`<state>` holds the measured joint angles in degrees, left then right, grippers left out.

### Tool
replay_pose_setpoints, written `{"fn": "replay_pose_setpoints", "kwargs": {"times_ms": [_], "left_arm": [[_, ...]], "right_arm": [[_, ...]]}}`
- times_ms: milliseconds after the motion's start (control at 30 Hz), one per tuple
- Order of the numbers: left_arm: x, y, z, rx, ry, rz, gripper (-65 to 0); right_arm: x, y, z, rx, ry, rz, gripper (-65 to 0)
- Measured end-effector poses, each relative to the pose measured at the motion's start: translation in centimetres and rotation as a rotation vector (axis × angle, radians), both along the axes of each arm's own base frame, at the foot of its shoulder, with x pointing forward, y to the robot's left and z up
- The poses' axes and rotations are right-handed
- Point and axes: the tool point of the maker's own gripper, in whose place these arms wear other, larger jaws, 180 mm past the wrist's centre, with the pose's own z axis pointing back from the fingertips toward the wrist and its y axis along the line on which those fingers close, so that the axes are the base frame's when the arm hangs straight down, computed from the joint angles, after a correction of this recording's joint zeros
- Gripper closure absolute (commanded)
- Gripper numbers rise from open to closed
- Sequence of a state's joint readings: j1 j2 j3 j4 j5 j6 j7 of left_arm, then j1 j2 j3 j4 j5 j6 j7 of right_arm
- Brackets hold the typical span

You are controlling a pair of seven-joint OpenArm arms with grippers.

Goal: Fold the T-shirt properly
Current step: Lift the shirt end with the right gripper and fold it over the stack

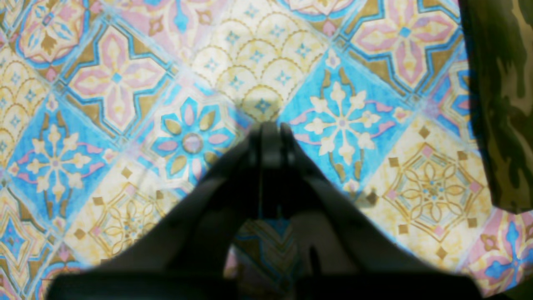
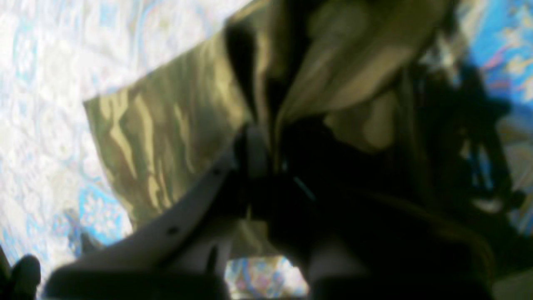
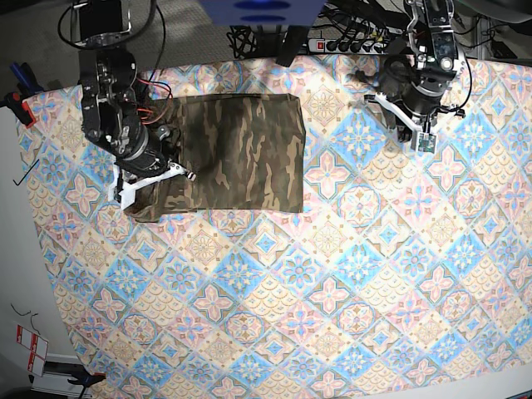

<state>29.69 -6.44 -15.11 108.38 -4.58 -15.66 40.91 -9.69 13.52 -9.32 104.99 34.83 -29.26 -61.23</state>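
Note:
The camouflage T-shirt [image 3: 241, 154] lies partly folded as a rectangle at the back left of the tile-patterned tablecloth [image 3: 332, 291]. My right gripper [image 3: 184, 173] is at the shirt's left side. In the right wrist view it [image 2: 266, 146] is shut on a bunched fold of the shirt [image 2: 166, 125], and fabric rises over the fingers. My left gripper [image 3: 424, 141] hovers at the back right, well away from the shirt. In the left wrist view its fingertips [image 1: 270, 129] are pressed together and empty over the tablecloth [image 1: 125, 83], with the shirt's edge [image 1: 504, 104] at the far right.
A power strip and cables [image 3: 349, 37] lie beyond the table's back edge. A red-handled clamp [image 3: 12, 104] sits at the left edge. The table's left edge borders a pale floor [image 3: 17, 249].

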Motion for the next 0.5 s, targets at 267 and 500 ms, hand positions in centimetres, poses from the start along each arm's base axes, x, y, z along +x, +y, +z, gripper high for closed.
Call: {"fn": "replay_pose_setpoints", "kwargs": {"times_ms": [267,500], "left_arm": [[0.1,1.1,0.2,0.035,0.003,-0.013,0.0],[-0.5,2.5,-0.1,0.147,0.036,-0.035,0.0]], "right_arm": [[-0.4,3.6,1.2,0.032,-0.017,0.061,0.0],[-1.3,5.7,0.8,0.047,0.005,0.087,0.0]]}}
